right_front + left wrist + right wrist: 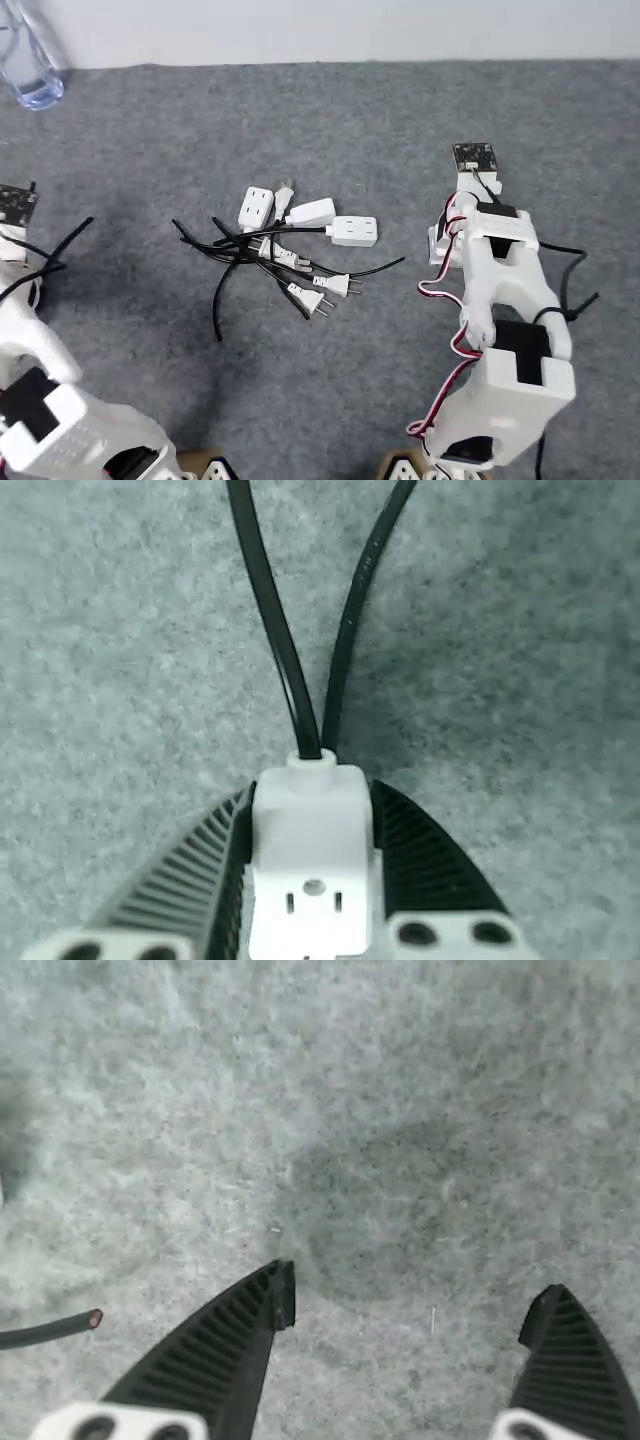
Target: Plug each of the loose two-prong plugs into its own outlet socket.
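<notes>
Your left gripper (312, 815) has a white socket (310, 880) clamped by its sides between the 2 ribbed fingers (420, 860). Its slotted face is turned toward the wrist camera, and black cords (275, 630) run out of its far end across the grey carpet (520, 630). From above, you see your left arm (45, 410) folded low at the table's left edge, well apart from the pile (235, 255), with black cord trailing beside it.

The pile lies mid-table as a tangle of black cord. 3 more sockets (256, 207) sit along its far side. 2 plugs (335, 285) lie at its near edge with prongs bare, in no socket.

Your right arm (505, 270) stretches forward on the right side, wrist pitched down, near the pile but not touching it. The right wrist view gives you what the high view does not. The right gripper (420, 1285) stands wide over bare carpet with nothing between its fingers, and a cut cord end (60, 1327) lies just beside one finger.

The high view also gives you a clear bottle (30, 65) at the far left corner.
</notes>
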Robot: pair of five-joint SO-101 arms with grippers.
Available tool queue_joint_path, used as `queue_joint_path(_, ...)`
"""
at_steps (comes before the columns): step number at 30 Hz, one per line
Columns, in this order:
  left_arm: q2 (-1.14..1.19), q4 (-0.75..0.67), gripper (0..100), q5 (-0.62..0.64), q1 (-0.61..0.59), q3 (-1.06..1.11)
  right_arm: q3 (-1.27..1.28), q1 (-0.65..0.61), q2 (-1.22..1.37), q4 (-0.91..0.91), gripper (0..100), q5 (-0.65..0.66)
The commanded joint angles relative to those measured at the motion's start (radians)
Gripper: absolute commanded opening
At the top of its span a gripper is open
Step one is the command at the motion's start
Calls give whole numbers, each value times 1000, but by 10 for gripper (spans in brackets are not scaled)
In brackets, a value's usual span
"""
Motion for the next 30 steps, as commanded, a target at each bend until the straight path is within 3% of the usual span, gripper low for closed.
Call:
queue_joint_path(1, -8, -17, 24, -11, 11, -10, -11, -8, -5, -13, 357, -2)
queue_joint_path(6, -8, 77, 217, -11, 17, -16, -11, -8, -5, -13, 357, -2)
queue_joint_path(11, -8, 117, 217, -12, 29, -93, -11, -8, -5, -13, 357, -2)
queue_joint_path(17, -8, 299, 217, -12, 48, -337, -11, -10, -5, -13, 357, -2)
queue_joint_path(20, -8, 402, 217, -9, 160, -504, -11, -18, -5, -15, 357, 0)
queue_joint_path(23, 6, 508, 217, -9, 362, -628, -11, -25, -5, -13, 357, 0)
queue_joint_path(26, 37, 459, 217, -9, 545, -628, -9, -21, -5, -7, 357, 0)
queue_joint_path(30, 137, 316, 217, 14, 675, -628, -9, -21, -5, -5, 357, 0)
